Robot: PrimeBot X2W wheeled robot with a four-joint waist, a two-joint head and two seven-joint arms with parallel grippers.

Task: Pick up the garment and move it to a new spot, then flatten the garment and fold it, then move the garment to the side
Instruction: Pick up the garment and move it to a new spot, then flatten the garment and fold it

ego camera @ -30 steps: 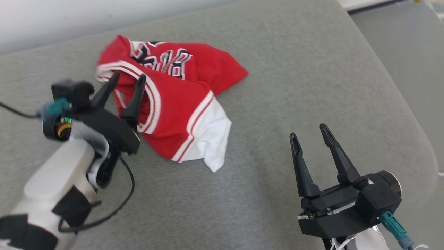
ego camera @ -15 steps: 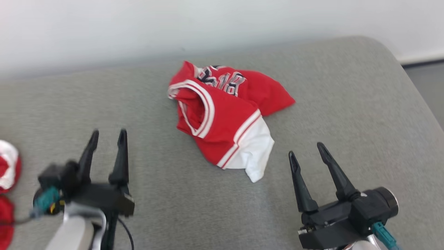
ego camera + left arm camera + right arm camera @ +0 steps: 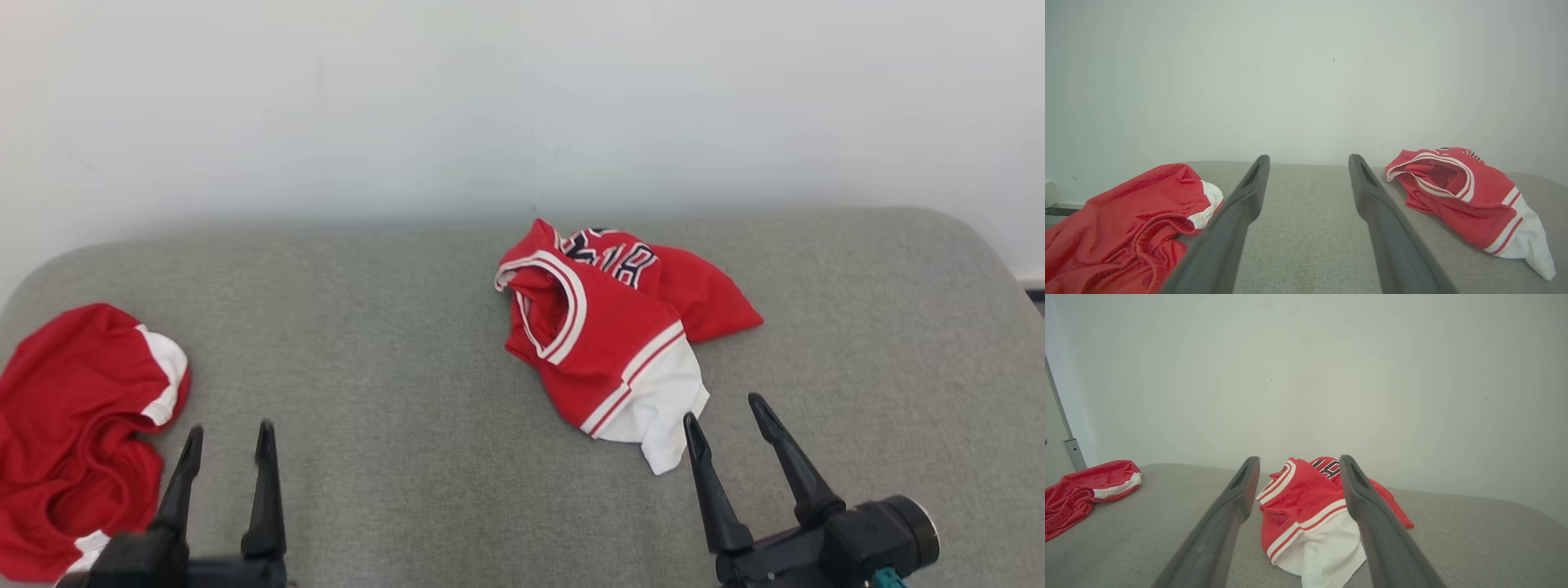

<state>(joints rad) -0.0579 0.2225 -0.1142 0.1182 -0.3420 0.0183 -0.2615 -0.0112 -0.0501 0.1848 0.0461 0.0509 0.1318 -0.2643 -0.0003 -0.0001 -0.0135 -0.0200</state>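
Note:
The garment, a crumpled red jersey (image 3: 604, 343) with white trim and dark lettering, lies loose on the grey padded surface (image 3: 392, 327), right of centre. The left wrist view has the jersey (image 3: 1457, 200) at the right, and the right wrist view has the jersey (image 3: 1306, 498) straight ahead between the fingers. My left gripper (image 3: 229, 429) stands open at the lower left, well apart from the garment, holding nothing. My right gripper (image 3: 724, 408) is open too, its fingertips just short of the jersey's white hem. The left gripper (image 3: 1308, 159) and the right gripper (image 3: 1299, 458) both have wide empty gaps.
A second red garment with white trim, like shorts (image 3: 73, 408), lies bunched at the surface's far left edge; the shorts (image 3: 1126, 212) sit left of my left fingers. A pale wall (image 3: 522, 106) rises behind the surface. The right edge of the surface rounds off.
The head camera has tilted up, bringing the wall and the red shorts into view. My left gripper has drawn back from the jersey's armhole, open and empty. The right gripper stays open.

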